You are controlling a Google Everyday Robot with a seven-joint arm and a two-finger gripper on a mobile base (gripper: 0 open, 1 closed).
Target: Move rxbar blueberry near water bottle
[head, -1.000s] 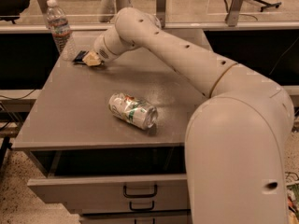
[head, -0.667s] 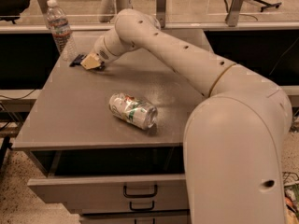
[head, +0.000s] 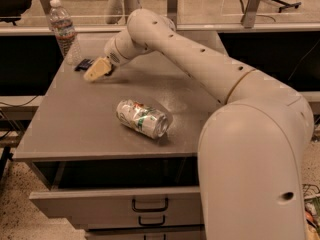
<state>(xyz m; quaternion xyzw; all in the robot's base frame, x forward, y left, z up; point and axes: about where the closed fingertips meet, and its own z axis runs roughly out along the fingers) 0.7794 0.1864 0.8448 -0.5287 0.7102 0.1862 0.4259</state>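
The water bottle [head: 62,30], clear with a white cap and a pale label band, stands upright at the table's far left corner. The rxbar blueberry [head: 83,64], a small dark navy bar, lies flat on the table just right of the bottle's base. My gripper [head: 97,69] is low over the table, over the bar's right part, its open fingers on either side of the bar. Whether it touches the bar cannot be made out. My arm reaches in from the right.
A dented silver-green drink can [head: 142,118] lies on its side in the middle of the grey table [head: 75,134]. Drawers sit below the table's front edge. A glass partition with posts runs behind the table.
My gripper has shifted slightly toward the front. The bar lies by the bottle's base as before. The can has not moved.
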